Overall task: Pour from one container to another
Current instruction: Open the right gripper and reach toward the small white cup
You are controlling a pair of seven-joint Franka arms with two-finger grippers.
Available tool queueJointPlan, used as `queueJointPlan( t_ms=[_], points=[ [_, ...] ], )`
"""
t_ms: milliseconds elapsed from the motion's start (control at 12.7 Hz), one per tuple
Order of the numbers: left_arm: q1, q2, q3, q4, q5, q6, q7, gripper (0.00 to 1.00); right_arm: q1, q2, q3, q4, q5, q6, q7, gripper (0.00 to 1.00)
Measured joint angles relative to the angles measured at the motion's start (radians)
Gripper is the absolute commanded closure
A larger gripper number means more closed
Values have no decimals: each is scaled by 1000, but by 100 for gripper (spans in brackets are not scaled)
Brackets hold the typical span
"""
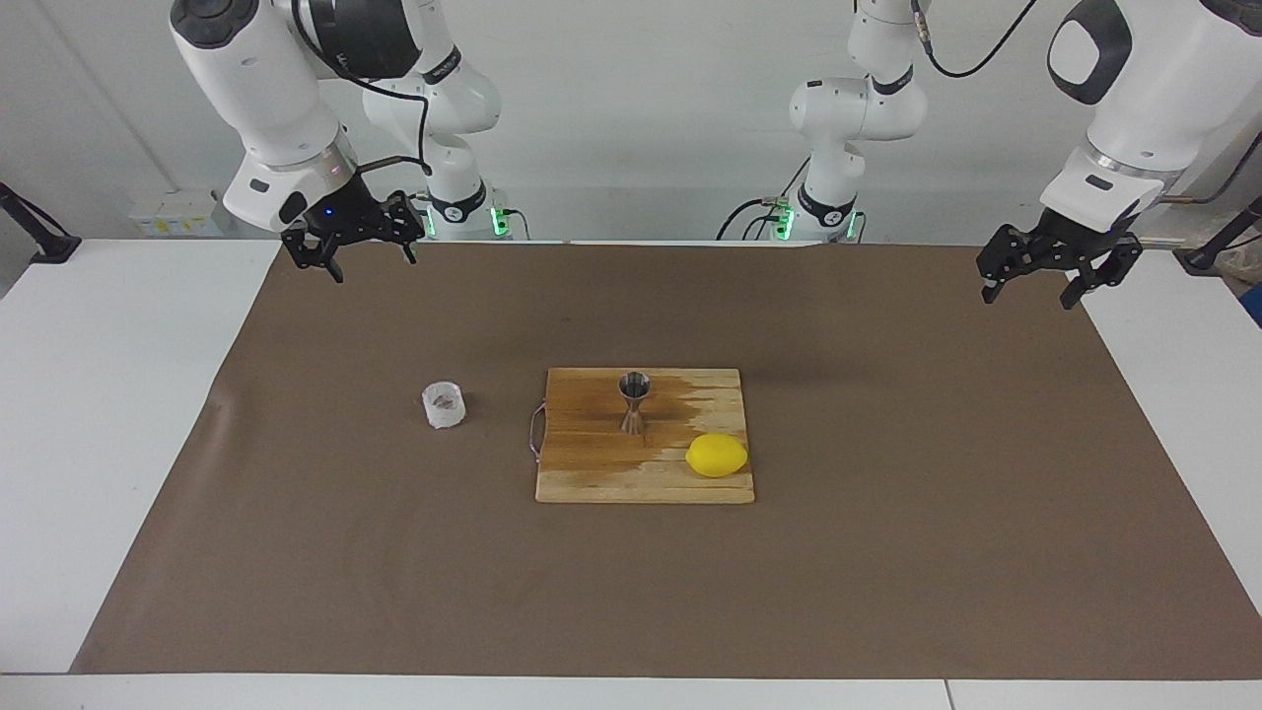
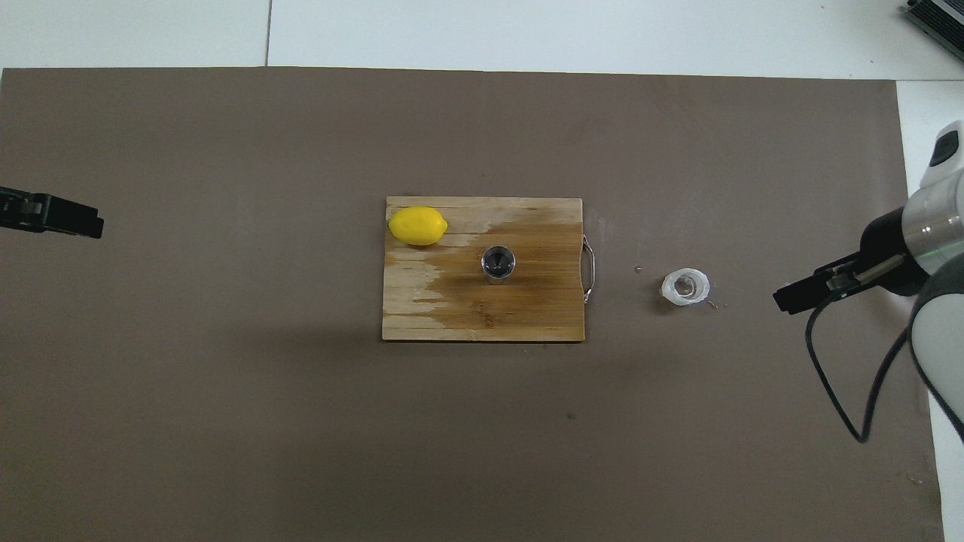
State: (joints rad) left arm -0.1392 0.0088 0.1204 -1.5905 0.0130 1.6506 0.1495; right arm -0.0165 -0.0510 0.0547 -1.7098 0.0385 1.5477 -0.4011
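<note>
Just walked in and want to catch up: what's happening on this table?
Nothing is being handled yet. A small clear cup stands on the brown mat, beside a wooden cutting board toward the right arm's end. On the board a steel jigger stands upright, with a lemon farther from the robots. The right claw hangs open and empty over the mat's edge at its own end; the left claw hangs open and empty over the mat's edge at its end. No pouring has started.

Clear cup stands alone on the brown mat, open all around. On the cutting board, lemon sits near the jigger.
</note>
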Motion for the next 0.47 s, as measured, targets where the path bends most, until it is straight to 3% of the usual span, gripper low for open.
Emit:
queueJointPlan(
  t_ms=[158,315,473],
  points=[
    [45,-3,-66,-1,0,-3,-35,0,-49,-7,-1,-40,46,46,-275,0],
    [157,-3,-208,-2,0,-11,-48,0,-94,-8,-2,-102,147,127,-536,0],
    [178,-3,-246,-3,0,-15,-49,0,-115,-7,-3,-189,249,235,-753,0]
  ],
)
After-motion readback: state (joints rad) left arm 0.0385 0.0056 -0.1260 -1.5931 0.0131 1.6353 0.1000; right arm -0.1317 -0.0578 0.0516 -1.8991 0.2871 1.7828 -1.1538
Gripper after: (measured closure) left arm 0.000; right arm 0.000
